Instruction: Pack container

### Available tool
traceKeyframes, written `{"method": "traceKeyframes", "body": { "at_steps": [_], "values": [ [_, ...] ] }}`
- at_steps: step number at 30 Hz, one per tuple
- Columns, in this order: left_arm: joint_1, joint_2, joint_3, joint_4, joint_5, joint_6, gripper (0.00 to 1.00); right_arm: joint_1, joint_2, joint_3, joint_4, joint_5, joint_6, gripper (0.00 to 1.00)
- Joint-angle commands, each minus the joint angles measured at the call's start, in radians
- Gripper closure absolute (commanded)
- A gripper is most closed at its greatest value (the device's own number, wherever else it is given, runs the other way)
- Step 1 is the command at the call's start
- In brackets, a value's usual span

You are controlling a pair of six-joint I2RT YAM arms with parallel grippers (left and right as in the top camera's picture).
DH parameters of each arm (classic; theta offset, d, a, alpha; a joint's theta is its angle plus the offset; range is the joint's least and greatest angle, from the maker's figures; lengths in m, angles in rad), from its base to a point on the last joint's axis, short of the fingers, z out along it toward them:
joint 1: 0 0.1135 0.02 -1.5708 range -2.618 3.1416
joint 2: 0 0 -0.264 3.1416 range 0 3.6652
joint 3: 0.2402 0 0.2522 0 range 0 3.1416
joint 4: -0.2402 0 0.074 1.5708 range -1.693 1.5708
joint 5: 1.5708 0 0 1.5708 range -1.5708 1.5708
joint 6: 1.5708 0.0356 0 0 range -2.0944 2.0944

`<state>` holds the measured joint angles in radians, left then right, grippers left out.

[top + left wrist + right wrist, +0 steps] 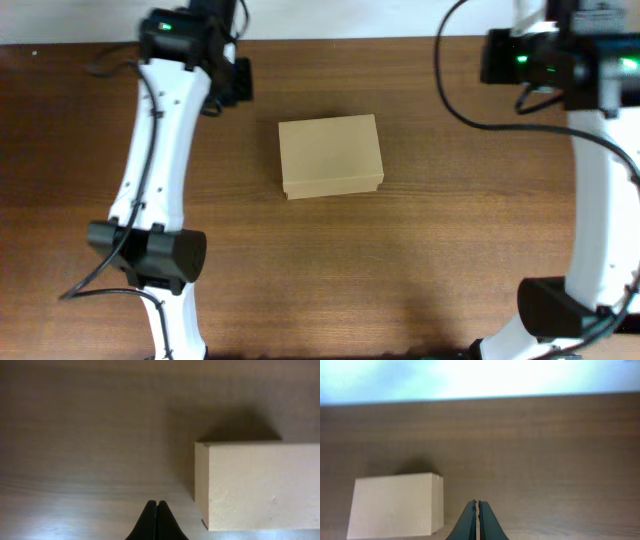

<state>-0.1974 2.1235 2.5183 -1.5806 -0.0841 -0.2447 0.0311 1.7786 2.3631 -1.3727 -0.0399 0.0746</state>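
The container [331,155] is a plain tan cardboard box with its flap lid closed, standing in the middle of the wooden table. It shows at the right in the left wrist view [260,485] and at the lower left in the right wrist view [395,505]. My left gripper [157,505] is shut and empty, apart from the box, to its left. My right gripper [478,505] is shut and empty, apart from the box, to its right. In the overhead view both grippers sit near the table's far edge, hidden under the arm heads.
The brown wooden table [330,270] spreads around the box. The left arm [160,150] runs down the left side and the right arm [600,200] down the right side. The table's far edge [480,397] meets a bright wall.
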Motion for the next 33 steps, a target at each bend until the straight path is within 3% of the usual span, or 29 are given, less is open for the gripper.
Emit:
{"method": "traceKeyframes", "body": {
  "at_steps": [1, 6, 9, 12, 14, 15, 17, 18, 33],
  "values": [
    [0.019, -0.005, 0.157, -0.044, -0.042, 0.041, 0.98, -0.006, -0.066, 0.066, -0.003, 0.015, -0.008, 0.96],
    [0.035, -0.016, 0.393, -0.106, -0.036, 0.106, 0.97, -0.006, -0.161, 0.165, 0.004, 0.015, -0.008, 0.95],
    [0.034, -0.056, 0.484, -0.106, -0.043, 0.131, 0.92, -0.006, -0.220, 0.214, 0.006, 0.014, -0.008, 0.82],
    [0.034, -0.106, 0.546, -0.106, -0.056, 0.131, 0.84, -0.006, -0.274, 0.224, 0.024, 0.014, -0.008, 0.59],
    [0.035, -0.135, 0.568, -0.106, -0.056, 0.130, 0.71, -0.006, -0.302, 0.224, 0.026, 0.014, -0.008, 0.37],
    [0.035, -0.146, 0.571, -0.106, -0.056, 0.131, 0.57, -0.006, -0.311, 0.224, 0.023, 0.014, -0.008, 0.03],
    [0.035, -0.164, 0.572, -0.106, -0.056, 0.131, 0.05, -0.006, -0.323, 0.224, 0.018, 0.014, -0.008, 0.01],
    [0.035, -0.169, 0.573, -0.106, -0.056, 0.131, 0.00, -0.006, -0.329, 0.224, 0.017, 0.014, -0.008, 0.01],
    [0.035, -0.171, 0.572, -0.106, -0.055, 0.130, 0.00, -0.006, -0.330, 0.222, -0.098, 0.014, -0.008, 0.01]
  ]
}}
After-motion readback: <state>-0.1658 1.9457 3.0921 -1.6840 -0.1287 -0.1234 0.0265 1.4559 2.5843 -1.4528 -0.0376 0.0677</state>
